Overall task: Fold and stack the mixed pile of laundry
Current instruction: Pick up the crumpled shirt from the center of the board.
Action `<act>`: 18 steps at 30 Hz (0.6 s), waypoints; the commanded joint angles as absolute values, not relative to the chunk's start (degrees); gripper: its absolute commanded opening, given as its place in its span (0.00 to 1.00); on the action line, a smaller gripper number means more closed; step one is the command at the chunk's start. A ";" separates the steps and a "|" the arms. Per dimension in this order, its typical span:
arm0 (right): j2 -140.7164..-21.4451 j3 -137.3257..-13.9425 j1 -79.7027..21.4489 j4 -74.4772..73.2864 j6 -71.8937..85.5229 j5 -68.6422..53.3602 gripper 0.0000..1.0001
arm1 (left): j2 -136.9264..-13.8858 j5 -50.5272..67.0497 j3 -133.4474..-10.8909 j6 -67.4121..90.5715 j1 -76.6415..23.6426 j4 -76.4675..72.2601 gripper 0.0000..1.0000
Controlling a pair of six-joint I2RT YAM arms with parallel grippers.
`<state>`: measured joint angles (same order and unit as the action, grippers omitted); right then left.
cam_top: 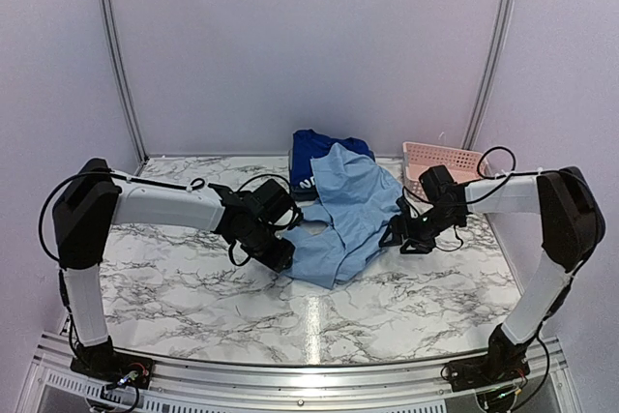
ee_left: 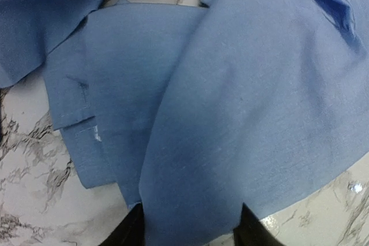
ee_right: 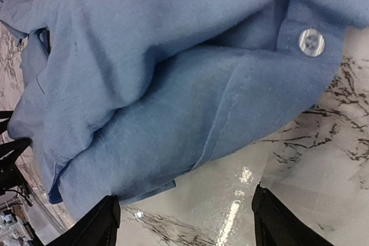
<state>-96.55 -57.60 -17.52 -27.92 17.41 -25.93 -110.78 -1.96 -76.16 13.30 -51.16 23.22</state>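
A marble-patterned table (cam_top: 184, 287) sits in a booth with pale lilac walls (cam_top: 309, 36).

The left gripper (ee_left: 191, 231) has its jaws apart. A fold of the shirt (cam_top: 348, 210) lies in the gap between its two dark fingers (ee_left: 130, 231); they are not pressed shut on it. In the top view this gripper sits at the shirt's left lower edge, low over the table.

The right gripper (ee_right: 187, 223) is also spread wide. Bare marble shows between its two fingers (ee_right: 98, 223), and the shirt's hem lies just ahead of them, not between them. From above it is at the shirt's right edge, close beside the cloth; whether it touches cannot be told.

The shirt is light blue and lies crumpled in the middle of the table between the two grippers. One white button (ee_right: 311, 42) shows on a band near the right gripper.

Behind the shirt, and partly under its far edge, lies a royal-blue T-shirt (cam_top: 314, 147) with white lettering. Two garments can be counted.

One pink basket (cam_top: 445, 157) stands at the back right, near the right arm (cam_top: 503, 195). The left arm (cam_top: 164, 205) reaches in from the other side, making two arms in all.
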 commanded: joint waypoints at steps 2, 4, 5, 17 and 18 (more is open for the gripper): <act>-101.13 -57.88 -19.69 -16.53 29.94 -27.82 0.72 | -109.22 5.30 -76.77 7.04 -50.10 24.33 0.26; -102.93 -59.43 -20.37 -15.59 31.39 -27.13 0.66 | -106.45 7.80 -76.51 5.32 -49.92 24.22 0.03; -103.60 -60.02 -20.59 -15.11 31.76 -26.98 0.60 | -104.80 9.08 -76.28 4.59 -49.92 24.25 0.00; -84.13 -62.07 -21.80 -30.64 24.94 -22.15 0.00 | -80.02 8.40 -76.72 10.40 -49.44 30.05 0.00; -81.41 -62.24 -21.57 -33.38 23.50 -20.67 0.00 | -78.15 7.42 -76.88 12.22 -49.29 30.37 0.00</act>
